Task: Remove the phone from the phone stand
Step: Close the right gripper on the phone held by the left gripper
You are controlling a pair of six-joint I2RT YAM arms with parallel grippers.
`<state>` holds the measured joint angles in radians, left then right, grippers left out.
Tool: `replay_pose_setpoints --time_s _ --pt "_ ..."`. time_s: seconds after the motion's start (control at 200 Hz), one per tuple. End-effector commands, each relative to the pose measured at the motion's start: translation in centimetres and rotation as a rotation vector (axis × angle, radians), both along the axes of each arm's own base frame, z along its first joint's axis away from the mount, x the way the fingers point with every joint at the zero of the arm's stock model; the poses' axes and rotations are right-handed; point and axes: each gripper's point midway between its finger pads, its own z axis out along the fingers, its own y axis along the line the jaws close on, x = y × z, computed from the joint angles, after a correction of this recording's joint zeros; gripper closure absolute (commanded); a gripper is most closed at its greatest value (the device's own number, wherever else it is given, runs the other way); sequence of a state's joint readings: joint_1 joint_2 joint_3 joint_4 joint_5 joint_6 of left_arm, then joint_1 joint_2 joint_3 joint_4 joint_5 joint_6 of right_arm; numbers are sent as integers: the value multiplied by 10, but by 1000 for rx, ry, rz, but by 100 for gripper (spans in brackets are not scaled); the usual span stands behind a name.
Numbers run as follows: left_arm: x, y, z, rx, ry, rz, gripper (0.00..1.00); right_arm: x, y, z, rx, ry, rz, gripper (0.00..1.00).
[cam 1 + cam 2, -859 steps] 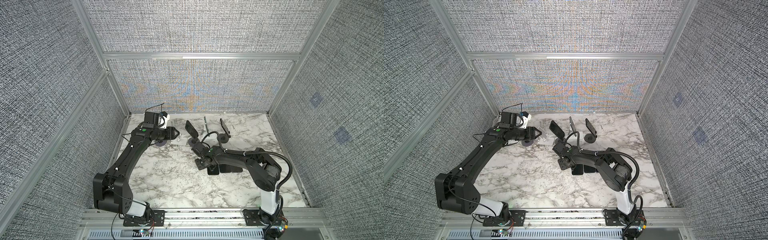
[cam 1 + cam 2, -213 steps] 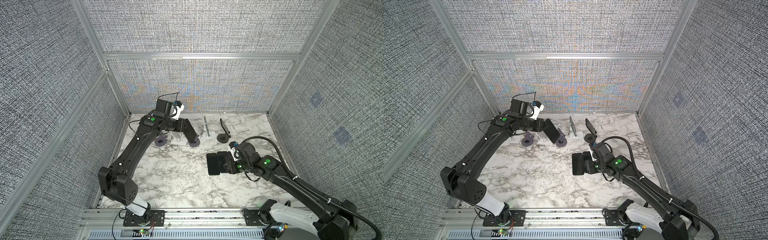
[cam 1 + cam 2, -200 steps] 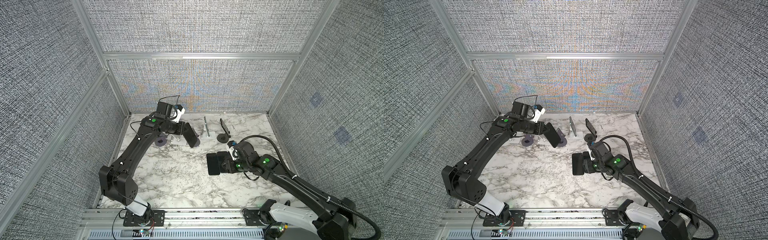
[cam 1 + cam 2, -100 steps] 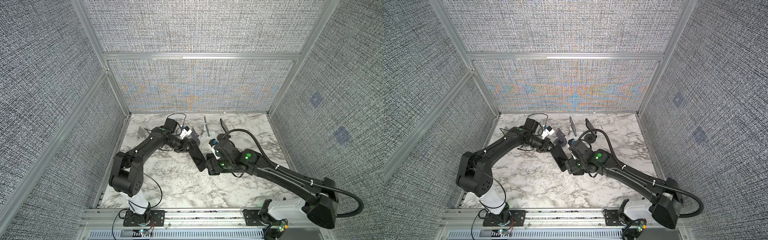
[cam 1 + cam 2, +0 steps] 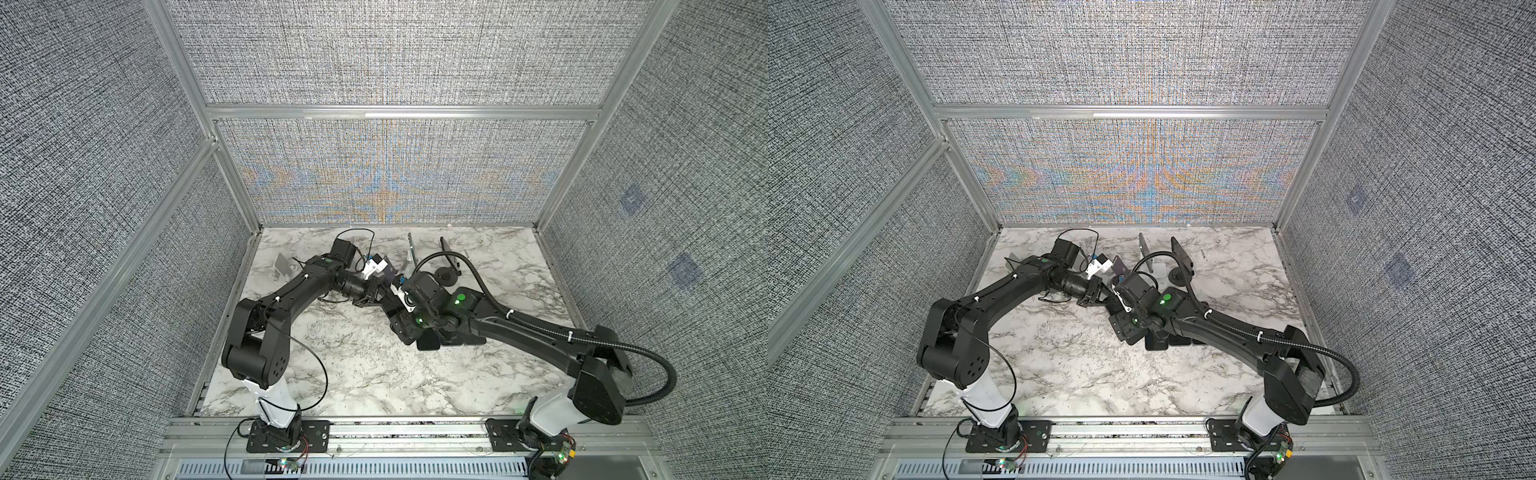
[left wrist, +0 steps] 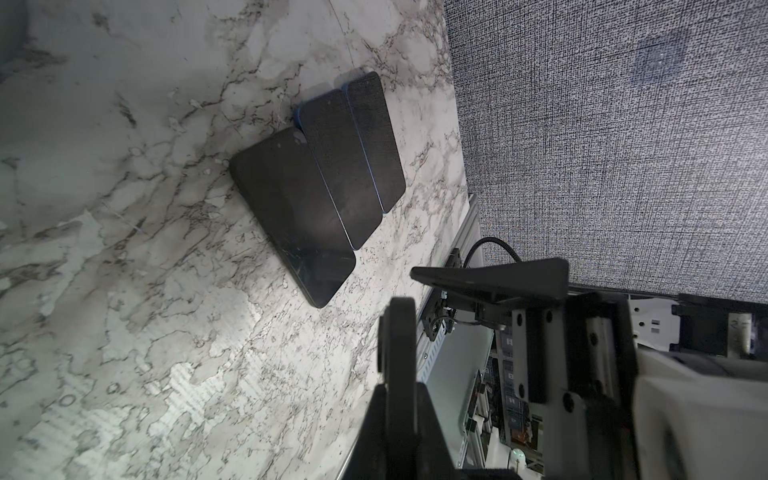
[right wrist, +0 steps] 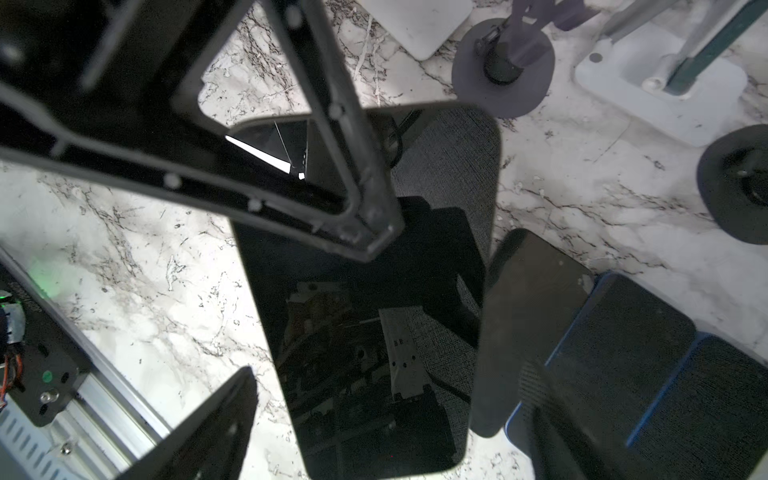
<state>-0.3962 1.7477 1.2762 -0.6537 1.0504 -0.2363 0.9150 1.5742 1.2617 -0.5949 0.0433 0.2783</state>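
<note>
My left gripper (image 6: 399, 390) is shut on the edge of the black phone (image 7: 365, 299), holding it in the air over the middle of the table. The phone (image 6: 397, 332) shows edge-on between the left fingers (image 7: 353, 166). In both top views the left gripper (image 5: 376, 291) (image 5: 1096, 297) meets my right gripper (image 5: 405, 328) (image 5: 1125, 328), whose wrist hides most of the phone. The right gripper (image 7: 388, 370) is open, one finger on each side of the phone's lower end. The purple phone stand (image 7: 503, 66) (image 5: 388, 274) stands empty behind.
Three dark phones (image 6: 291, 216) (image 6: 338, 170) (image 6: 374, 141) lie overlapping on the marble right beside the held phone. A white stand (image 5: 410, 253) and a black stand (image 5: 449, 266) at the back each carry a phone. A silver stand (image 5: 284, 266) sits back left.
The left gripper has lifted the phone off the purple stand and carried it forward to the table's middle. The right gripper has moved left from the pile and opened around it.
</note>
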Motion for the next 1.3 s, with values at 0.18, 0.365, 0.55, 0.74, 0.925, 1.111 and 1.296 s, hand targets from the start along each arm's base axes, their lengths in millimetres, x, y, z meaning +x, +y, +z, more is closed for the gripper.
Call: replay_pose_setpoints --time_s 0.18,0.365,0.55,0.74,0.925,1.111,1.296 --pt "-2 -4 11 -56 -8 -26 100 8 12 -5 22 -16 9 23" --pt "-3 -3 13 -59 -10 -31 100 10 15 -11 19 -7 12 30" --pt "-4 -4 14 -64 -13 -32 100 12 16 -12 23 -13 6 39" --pt "-4 -3 14 -61 -13 -30 100 14 14 -14 20 -12 -6 48" --pt "-2 -3 12 -54 -13 -25 100 15 12 -13 19 -23 -21 53" --pt "-1 -3 9 -43 -6 -16 71 16 10 -13 24 -20 -47 56" --pt "0 -2 9 -38 -12 -10 51 17 8 -14 26 -10 -74 58"
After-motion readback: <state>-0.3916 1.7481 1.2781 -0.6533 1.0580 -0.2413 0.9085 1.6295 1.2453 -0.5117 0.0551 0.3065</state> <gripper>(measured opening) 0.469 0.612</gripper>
